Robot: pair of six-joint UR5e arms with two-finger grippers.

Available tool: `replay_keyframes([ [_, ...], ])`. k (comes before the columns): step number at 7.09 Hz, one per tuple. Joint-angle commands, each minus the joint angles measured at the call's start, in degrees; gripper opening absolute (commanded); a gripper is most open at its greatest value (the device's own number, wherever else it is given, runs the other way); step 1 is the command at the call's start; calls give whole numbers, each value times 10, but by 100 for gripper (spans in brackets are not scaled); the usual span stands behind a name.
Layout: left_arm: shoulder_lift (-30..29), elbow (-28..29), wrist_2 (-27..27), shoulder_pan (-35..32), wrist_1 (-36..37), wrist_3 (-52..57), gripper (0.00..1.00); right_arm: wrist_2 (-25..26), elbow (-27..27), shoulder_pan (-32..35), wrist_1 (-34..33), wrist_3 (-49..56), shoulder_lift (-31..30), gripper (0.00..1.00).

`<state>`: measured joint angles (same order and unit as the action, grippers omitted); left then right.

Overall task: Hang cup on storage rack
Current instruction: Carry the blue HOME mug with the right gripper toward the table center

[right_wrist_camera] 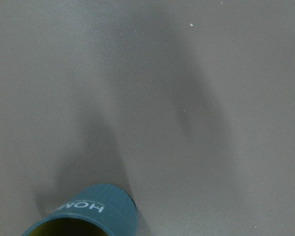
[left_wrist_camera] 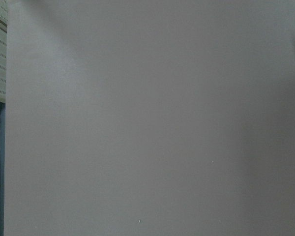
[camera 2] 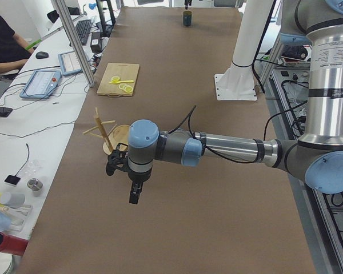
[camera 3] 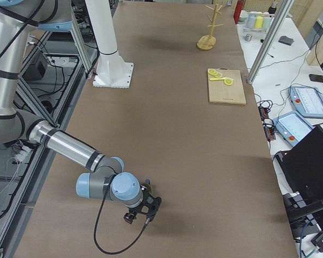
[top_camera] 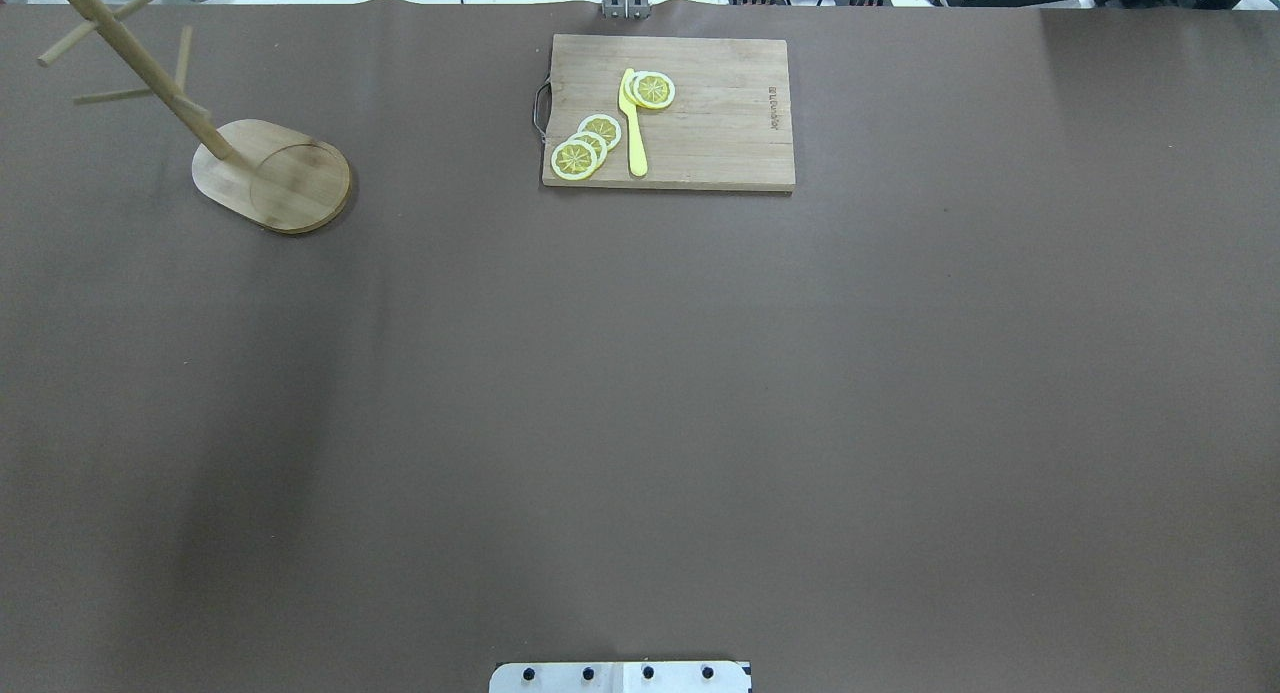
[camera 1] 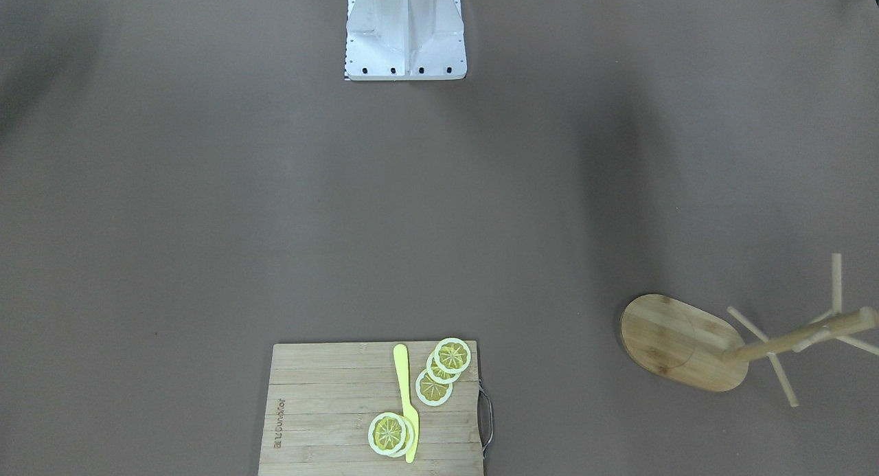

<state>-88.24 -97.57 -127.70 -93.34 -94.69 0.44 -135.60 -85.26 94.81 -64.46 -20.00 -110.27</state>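
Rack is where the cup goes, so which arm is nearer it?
Left. The left tool hovers close by the rack; the right tool is at the table's opposite end.

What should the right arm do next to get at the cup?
Probably lower the right hand and close its fingers on the cup. The cup shows only at the right wrist view's bottom edge, cut off, with no fingers around it, so it isn't held yet. The storage rack holds nothing, so pickup comes first.
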Motion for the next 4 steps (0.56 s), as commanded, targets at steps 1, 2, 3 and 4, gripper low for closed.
replay_keyframes([
  [1, 0, 6, 1, 0, 0, 1, 98, -16, 2, -3, 4, 1, 1, 100],
  [2, 0, 12, 0, 0, 0, 2, 98, -29, 1, -5, 5, 2, 1, 100],
  [3, 0, 15, 0, 0, 0, 2, 98, -36, 2, -10, 12, 1, 1, 100],
  [4, 0, 19, 0, 0, 0, 3, 98, -37, 3, -18, 12, 1, 1, 100],
])
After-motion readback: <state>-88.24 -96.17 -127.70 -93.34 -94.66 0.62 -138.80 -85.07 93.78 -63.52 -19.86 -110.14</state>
